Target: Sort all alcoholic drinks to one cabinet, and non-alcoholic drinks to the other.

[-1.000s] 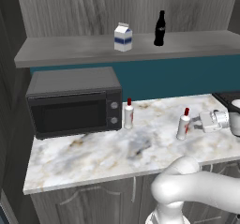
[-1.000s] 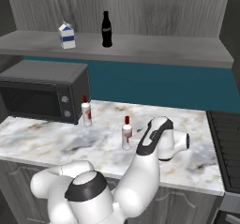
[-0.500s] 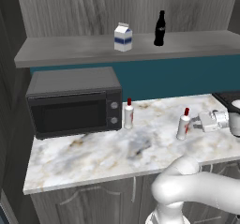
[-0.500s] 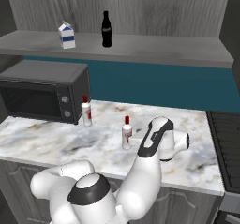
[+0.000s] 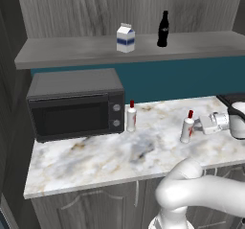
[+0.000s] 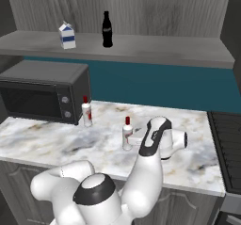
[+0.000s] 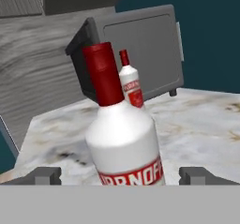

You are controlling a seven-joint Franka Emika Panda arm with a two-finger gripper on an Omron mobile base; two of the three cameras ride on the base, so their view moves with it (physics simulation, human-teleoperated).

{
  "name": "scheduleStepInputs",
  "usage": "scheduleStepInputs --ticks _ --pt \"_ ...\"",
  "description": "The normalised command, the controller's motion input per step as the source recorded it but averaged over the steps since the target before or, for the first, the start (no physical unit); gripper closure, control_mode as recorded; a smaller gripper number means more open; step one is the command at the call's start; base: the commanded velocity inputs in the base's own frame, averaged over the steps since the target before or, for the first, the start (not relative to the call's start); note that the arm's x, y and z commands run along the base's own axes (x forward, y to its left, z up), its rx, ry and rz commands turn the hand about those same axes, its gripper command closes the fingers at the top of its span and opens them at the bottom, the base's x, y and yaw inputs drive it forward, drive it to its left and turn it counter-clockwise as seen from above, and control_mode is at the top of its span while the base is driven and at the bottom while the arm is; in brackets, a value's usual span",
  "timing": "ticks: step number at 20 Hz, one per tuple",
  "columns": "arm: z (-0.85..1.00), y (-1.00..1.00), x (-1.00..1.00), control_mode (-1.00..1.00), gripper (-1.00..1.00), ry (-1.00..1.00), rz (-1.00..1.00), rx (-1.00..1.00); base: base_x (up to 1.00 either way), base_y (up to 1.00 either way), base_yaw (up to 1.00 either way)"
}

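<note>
Two alcoholic drinks stand upright on the marble counter: one red-capped white bottle (image 5: 131, 118) (image 6: 86, 112) (image 7: 130, 82) beside the microwave, the other (image 5: 187, 128) (image 6: 127, 134) (image 7: 124, 138) further right. My gripper (image 5: 194, 129) (image 6: 135, 137) (image 7: 121, 176) lies level with the counter. It is open, with the nearer bottle between its spread fingertips (image 7: 45, 175) and no contact visible. On the shelf above stand the non-alcoholic drinks, a milk carton (image 5: 126, 38) (image 6: 67, 36) and a black cola bottle (image 5: 163, 29) (image 6: 107, 29).
A dark microwave (image 5: 76, 103) (image 6: 42, 97) (image 7: 136, 49) stands on the left of the counter (image 5: 105, 156). A stove top (image 6: 227, 144) borders the counter on the right. The grey shelf (image 5: 72, 51) runs along the wall above a teal backsplash.
The hand has crept slightly closer to the right-hand bottle; the bottles, carton and cola have not moved.
</note>
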Motion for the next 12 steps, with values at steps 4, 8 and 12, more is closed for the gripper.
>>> scheduleStepInputs --ticks 4,8,12 --pt "-0.1 0.02 0.12 -1.0 -1.0 0.01 0.02 0.0 0.0 0.0 0.0" --pt "-0.1 0.02 0.15 -1.0 -1.0 0.02 0.02 0.0 0.0 0.0 0.0" --pt "-0.07 0.05 0.13 -1.0 -1.0 0.01 0.02 0.0 0.0 0.0 0.0"
